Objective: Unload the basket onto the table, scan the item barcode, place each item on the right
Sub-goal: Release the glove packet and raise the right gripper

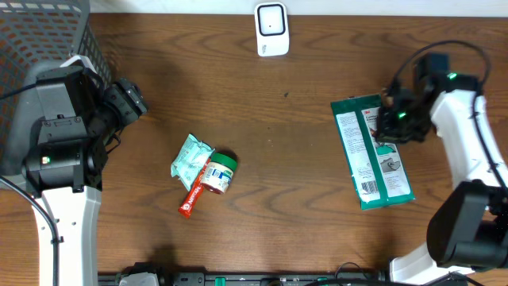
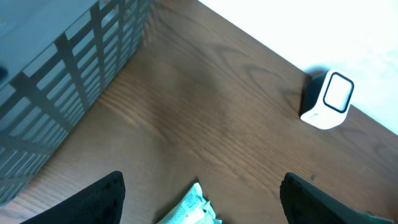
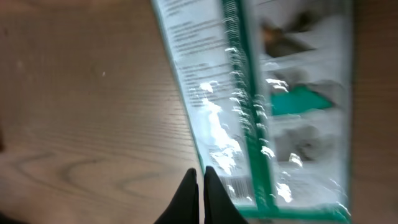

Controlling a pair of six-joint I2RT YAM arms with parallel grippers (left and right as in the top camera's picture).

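Green packet [image 1: 371, 151], long axis far-to-near

The left gripper [image 2: 202, 183] hovers far left, jaws wide apart, while the right gripper [image 3: 200, 185] points down at right, fingers pressed together.

Scanner [image 1: 272, 30] at far edge, basket [image 1: 48, 32] far left, flat packet [image 1: 371, 151] right, pouch [image 1: 190, 159], jar [image 1: 219, 173], tube [image 1: 190, 202] clustered centre.

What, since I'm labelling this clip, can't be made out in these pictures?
- Green packet: print too small overhead, blurred in the right wrist view.
- Right gripper: shut; whether it pinches the packet's edge is unclear.
- Left gripper: fingers cut off by the bottom edge.
- Jar: label too small overhead.
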